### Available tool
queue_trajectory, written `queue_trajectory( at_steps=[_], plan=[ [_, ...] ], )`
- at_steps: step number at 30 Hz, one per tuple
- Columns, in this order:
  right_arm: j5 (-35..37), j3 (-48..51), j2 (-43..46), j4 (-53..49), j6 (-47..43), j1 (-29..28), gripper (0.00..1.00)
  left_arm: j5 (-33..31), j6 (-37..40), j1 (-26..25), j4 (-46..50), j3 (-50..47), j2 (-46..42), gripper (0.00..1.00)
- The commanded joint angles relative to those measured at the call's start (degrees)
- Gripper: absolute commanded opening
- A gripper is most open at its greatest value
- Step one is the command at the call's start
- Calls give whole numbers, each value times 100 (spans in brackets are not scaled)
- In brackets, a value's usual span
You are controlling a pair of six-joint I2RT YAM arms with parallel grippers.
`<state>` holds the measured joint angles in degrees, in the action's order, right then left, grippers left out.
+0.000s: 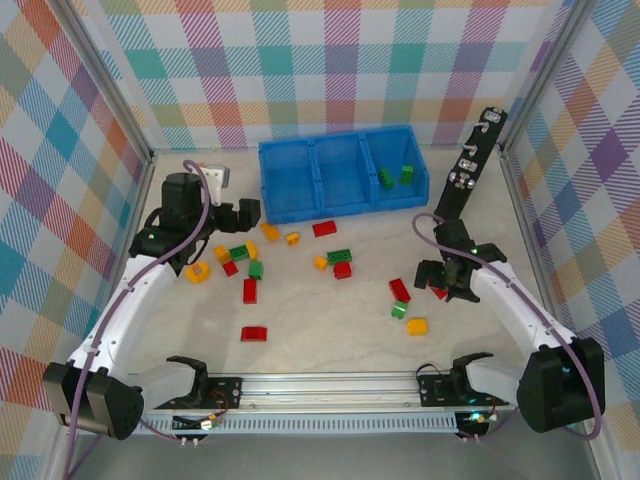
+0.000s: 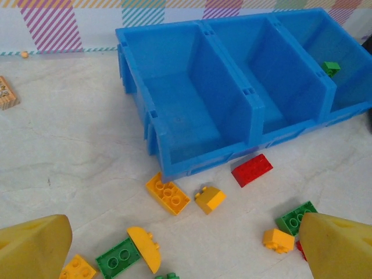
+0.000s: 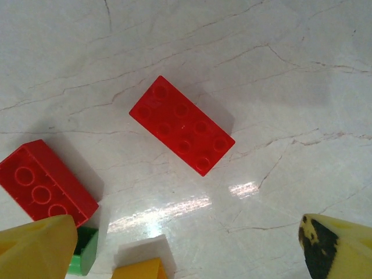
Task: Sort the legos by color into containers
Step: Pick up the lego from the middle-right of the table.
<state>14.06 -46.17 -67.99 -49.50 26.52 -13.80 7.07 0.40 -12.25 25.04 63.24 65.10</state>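
Marbled table (image 1: 320, 345) is strewn with legos (image 1: 339, 256); left pincer (image 2: 183, 218) and right pincer (image 3: 186, 221) are held open, the right to be lowered squarely astride the central red brick (image 3: 182, 125)

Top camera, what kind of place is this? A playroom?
Probably a robot practice booth, not a playroom: plaid walls box in a table, a left arm and right arm are bolted at its edge, and legos lie beside a blue bin.

The left arm (image 1: 128, 305) and right arm (image 1: 510, 300) have white links, black joints and a purple cable (image 1: 205, 215) each, bolted to a silver rail (image 1: 330, 383). The left gripper (image 2: 183, 224) and right gripper (image 3: 186, 221) carry yellow fingers (image 2: 32, 247), one black-smudged
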Motion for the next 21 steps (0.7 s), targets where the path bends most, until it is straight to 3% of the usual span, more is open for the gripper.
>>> queue_trajectory(
  at_steps=[1, 11, 21],
  plan=[
    [-46, -117, -520, 89, 122, 79, 100, 132, -83, -14, -222, 54, -117, 100],
    [19, -364, -1785, 402, -141, 198, 98, -140, -84, -15, -17, -71, -449, 100],
    [137, -815, -2201, 329, -610, 413, 88, -91, -155, -14, -69, -60, -358, 100]
  ],
)
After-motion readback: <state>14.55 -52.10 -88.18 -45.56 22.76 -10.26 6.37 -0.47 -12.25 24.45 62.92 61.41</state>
